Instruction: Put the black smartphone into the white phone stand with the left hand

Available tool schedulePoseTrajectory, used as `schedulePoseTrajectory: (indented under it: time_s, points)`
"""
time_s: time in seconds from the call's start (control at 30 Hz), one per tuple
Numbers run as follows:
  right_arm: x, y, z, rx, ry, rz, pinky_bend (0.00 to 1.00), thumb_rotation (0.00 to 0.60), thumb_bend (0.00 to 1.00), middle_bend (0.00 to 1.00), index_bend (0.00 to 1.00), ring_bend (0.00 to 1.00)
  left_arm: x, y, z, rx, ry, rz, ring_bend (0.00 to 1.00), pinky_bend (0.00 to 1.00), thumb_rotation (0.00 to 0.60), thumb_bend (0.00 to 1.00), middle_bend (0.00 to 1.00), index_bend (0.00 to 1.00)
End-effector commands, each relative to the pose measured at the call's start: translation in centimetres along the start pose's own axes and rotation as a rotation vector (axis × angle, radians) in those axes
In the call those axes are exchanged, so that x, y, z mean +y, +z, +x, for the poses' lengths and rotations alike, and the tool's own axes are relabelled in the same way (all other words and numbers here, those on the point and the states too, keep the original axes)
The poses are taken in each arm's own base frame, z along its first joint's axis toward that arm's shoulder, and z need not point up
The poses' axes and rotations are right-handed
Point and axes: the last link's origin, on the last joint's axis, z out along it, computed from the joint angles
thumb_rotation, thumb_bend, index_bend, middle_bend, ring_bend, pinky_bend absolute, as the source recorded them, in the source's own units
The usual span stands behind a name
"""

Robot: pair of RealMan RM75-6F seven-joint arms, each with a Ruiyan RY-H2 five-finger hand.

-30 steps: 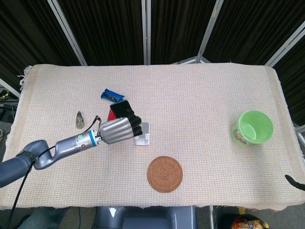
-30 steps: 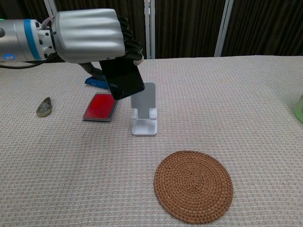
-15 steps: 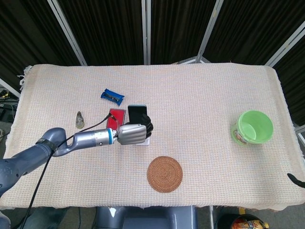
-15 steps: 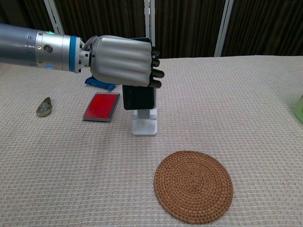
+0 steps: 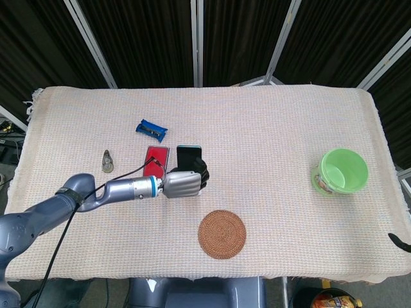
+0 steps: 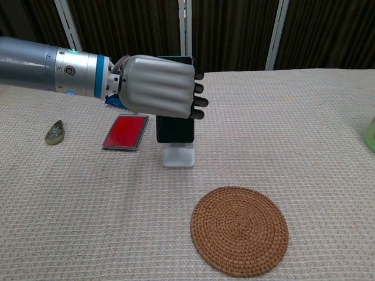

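Note:
My left hand (image 6: 158,86) grips the black smartphone (image 6: 174,130) from the left side, fingers wrapped over its upper half. The phone stands upright, and its bottom edge meets the ledge of the white phone stand (image 6: 179,157). Only the stand's base shows; its back is hidden behind the phone. In the head view the left hand (image 5: 183,183) covers the stand, with the smartphone (image 5: 189,154) poking out just beyond it. A dark tip (image 5: 398,240) at the lower right edge may be my right hand; its state cannot be made out.
A red flat case (image 6: 126,132) lies just left of the stand, with a blue item (image 5: 151,129) behind it. A small grey-green object (image 6: 54,132) sits further left. A woven coaster (image 6: 239,230) lies in front. A green bowl (image 5: 340,171) stands at far right.
My left hand carried the phone rightward and down. The phone went from tilted above the stand to upright with its bottom edge on the stand's ledge.

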Motion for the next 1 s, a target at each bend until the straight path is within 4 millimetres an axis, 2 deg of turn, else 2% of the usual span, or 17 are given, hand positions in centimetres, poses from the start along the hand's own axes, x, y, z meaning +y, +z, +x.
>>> schedulePoseTrajectory:
  time_s: [0.03, 0.33, 0.43, 0.6, 0.7, 0.8, 1.0]
  points:
    - [0.0, 0.0, 0.0, 0.000, 0.001, 0.000, 0.00, 0.600, 0.00, 0.00, 0.00, 0.00, 0.2, 0.1, 0.0, -0.001, 0.003, -0.006, 0.44, 0.41, 0.600, 0.03, 0.36, 0.61]
    - [0.1, -0.1, 0.2, 0.004, 0.007, 0.002, 0.00, 0.600, 0.00, 0.00, 0.00, 0.00, 0.6, 0.0, -0.1, -0.015, 0.012, -0.007, 0.44, 0.41, 0.600, 0.03, 0.36, 0.60]
    - [0.1, -0.1, 0.2, 0.006, 0.008, 0.003, 0.00, 0.600, 0.00, 0.00, 0.00, 0.00, 0.7, 0.0, -0.1, -0.017, 0.010, -0.007, 0.41, 0.39, 0.600, 0.03, 0.33, 0.57]
    - [0.1, -0.2, 0.2, 0.005, 0.009, 0.003, 0.00, 0.600, 0.00, 0.00, 0.00, 0.00, 0.8, 0.2, -0.2, -0.027, 0.030, 0.001, 0.17, 0.28, 0.600, 0.00, 0.09, 0.34]
    - [0.1, -0.1, 0.3, 0.009, 0.006, 0.001, 0.00, 0.600, 0.00, 0.00, 0.00, 0.00, 0.8, 0.1, -0.2, -0.046, 0.038, -0.002, 0.08, 0.23, 0.600, 0.00, 0.01, 0.23]
    - [0.1, -0.2, 0.3, 0.009, 0.009, 0.003, 0.00, 0.600, 0.00, 0.00, 0.00, 0.00, 0.8, -0.1, 0.0, -0.045, 0.046, -0.001, 0.02, 0.20, 0.600, 0.00, 0.00, 0.17]
    - [0.0, -0.5, 0.5, 0.015, 0.016, 0.016, 0.00, 0.600, 0.00, 0.00, 0.00, 0.00, -0.3, -1.0, 0.6, -0.036, 0.039, 0.055, 0.00, 0.14, 0.600, 0.00, 0.00, 0.12]
